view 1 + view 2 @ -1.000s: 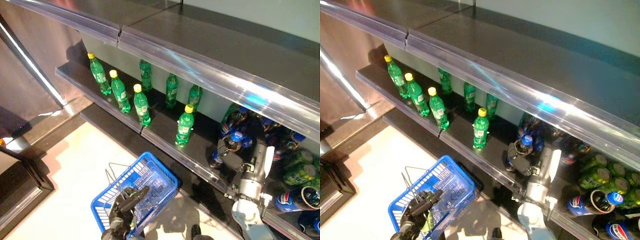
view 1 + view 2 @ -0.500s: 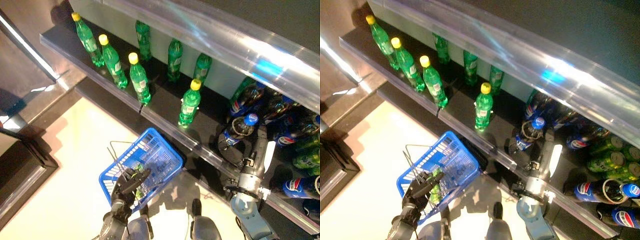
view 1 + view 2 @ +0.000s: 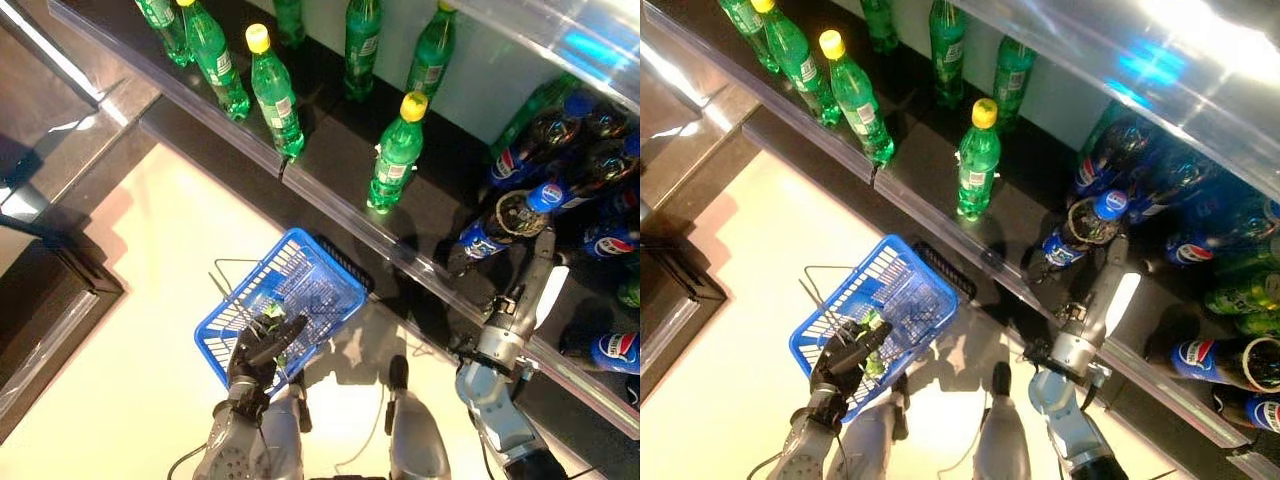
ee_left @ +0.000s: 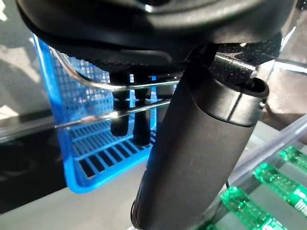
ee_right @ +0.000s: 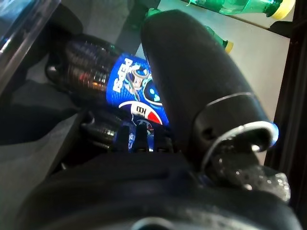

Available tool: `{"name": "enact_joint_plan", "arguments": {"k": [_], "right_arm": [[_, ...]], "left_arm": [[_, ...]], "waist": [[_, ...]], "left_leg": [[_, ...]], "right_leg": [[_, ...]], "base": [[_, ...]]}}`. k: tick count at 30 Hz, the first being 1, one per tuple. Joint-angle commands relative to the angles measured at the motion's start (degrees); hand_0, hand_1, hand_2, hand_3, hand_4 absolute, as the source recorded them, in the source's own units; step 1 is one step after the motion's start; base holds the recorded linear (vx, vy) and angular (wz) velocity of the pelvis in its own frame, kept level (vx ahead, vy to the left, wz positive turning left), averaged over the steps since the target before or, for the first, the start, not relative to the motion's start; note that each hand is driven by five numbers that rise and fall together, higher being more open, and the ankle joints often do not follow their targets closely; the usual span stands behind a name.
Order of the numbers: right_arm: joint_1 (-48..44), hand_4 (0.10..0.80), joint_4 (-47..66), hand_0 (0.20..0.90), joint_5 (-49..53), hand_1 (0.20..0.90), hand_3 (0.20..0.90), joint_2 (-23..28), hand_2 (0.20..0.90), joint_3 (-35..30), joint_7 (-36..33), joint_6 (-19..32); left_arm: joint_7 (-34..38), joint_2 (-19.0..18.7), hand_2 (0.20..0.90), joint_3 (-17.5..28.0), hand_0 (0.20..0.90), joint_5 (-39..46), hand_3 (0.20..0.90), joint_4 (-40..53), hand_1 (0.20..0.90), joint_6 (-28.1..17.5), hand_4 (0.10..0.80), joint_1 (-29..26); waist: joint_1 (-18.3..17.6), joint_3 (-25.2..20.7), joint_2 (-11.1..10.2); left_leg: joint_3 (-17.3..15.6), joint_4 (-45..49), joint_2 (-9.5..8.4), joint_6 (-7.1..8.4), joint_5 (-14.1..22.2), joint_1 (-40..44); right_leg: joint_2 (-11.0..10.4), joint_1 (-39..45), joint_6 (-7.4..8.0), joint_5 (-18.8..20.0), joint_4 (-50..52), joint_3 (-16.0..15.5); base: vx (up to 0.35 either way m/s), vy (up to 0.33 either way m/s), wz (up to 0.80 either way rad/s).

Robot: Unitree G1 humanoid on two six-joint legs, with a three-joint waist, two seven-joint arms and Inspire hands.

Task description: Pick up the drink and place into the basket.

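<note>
Dark shelf (image 3: 330, 160) runs across at twelve o'clock; your right hand (image 3: 1095, 265) at three o'clock is open at the cola bottle (image 3: 1070, 238) there. Your left hand (image 3: 255, 352) at seven o'clock grips the blue basket (image 3: 300, 290) by its handle.

The basket (image 3: 292, 305) hangs above the floor (image 3: 120, 380) before the shelf (image 3: 330, 170), bottles (image 3: 395, 155) standing at its left and cola bottles (image 3: 560, 150) crowding its right.
</note>
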State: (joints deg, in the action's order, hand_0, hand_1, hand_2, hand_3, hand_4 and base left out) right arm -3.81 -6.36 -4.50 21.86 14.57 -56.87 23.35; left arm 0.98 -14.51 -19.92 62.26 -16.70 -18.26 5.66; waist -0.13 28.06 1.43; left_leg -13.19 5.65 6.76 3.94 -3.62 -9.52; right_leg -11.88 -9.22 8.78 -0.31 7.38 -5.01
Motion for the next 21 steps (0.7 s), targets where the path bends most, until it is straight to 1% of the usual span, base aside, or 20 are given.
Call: {"name": "enact_joint_plan", "arguments": {"k": [1,8,14,18,21], "right_arm": [[-4.38,0.8,4.27,0.9,-2.43,0.9,0.9,0.57,0.9,-2.37,-3.16,6.75],[-8.43,0.8,-0.74,0.9,1.67,0.9,0.9,-0.78,0.9,-5.76,-2.44,10.23],[-14.81,0.8,-3.55,0.9,2.83,0.9,0.9,0.36,0.9,-8.07,-3.35,8.7],[-16.45,0.8,-4.7,0.9,4.14,0.9,0.9,1.32,0.9,-8.92,-3.31,8.63],[-17.86,0.8,-6.45,0.9,7.22,0.9,0.9,2.08,0.9,-10.0,-2.66,9.16]], "left_arm": [[-5.52,-3.49,0.3,1.5,0.3,-3.08,0.2,16.79,0.3,-11.08,0.1,-3.07],[-7.12,-4.09,0.3,2.65,0.3,-3.01,0.2,17.65,0.3,-8.87,0.1,-4.09],[-7.01,-4.93,0.3,2.91,0.3,-3.08,0.2,17.97,0.3,-6.76,0.1,-5.92],[-7.22,-5.33,0.3,3.22,0.3,-2.56,0.2,17.6,0.3,-6.05,0.1,-6.35],[-7.72,-5.63,0.3,3.75,0.3,-2.27,0.2,17.32,0.3,-5.17,0.1,-6.79]], "waist": [[1.86,-3.2,-1.16],[3.07,-1.93,-0.63],[4.48,-1.17,-0.05],[4.96,-0.99,0.15],[5.5,-0.6,0.38]], "left_leg": [[6.25,14.98,1.14,3.15,7.06,-6.54],[7.51,16.77,1.48,3.77,6.97,-8.14],[8.81,17.28,1.81,4.37,6.37,-9.5],[9.4,17.44,1.92,4.59,6.08,-10.06],[10.17,17.62,1.95,4.8,5.73,-10.74]], "right_leg": [[-4.25,-1.21,2.55,6.06,0.08,-3.72],[-4.13,-0.14,1.98,5.97,-0.18,-4.86],[-3.62,0.91,1.66,6.03,-0.93,-6.01],[-3.45,1.22,1.6,6.08,-1.15,-6.4],[-3.17,1.43,1.47,6.0,-1.2,-6.84]], "base": [[-0.018,-0.035,0.0],[0.01,-0.057,0.04],[0.023,-0.071,0.05],[0.028,-0.057,0.03],[0.028,-0.07,0.02]]}}
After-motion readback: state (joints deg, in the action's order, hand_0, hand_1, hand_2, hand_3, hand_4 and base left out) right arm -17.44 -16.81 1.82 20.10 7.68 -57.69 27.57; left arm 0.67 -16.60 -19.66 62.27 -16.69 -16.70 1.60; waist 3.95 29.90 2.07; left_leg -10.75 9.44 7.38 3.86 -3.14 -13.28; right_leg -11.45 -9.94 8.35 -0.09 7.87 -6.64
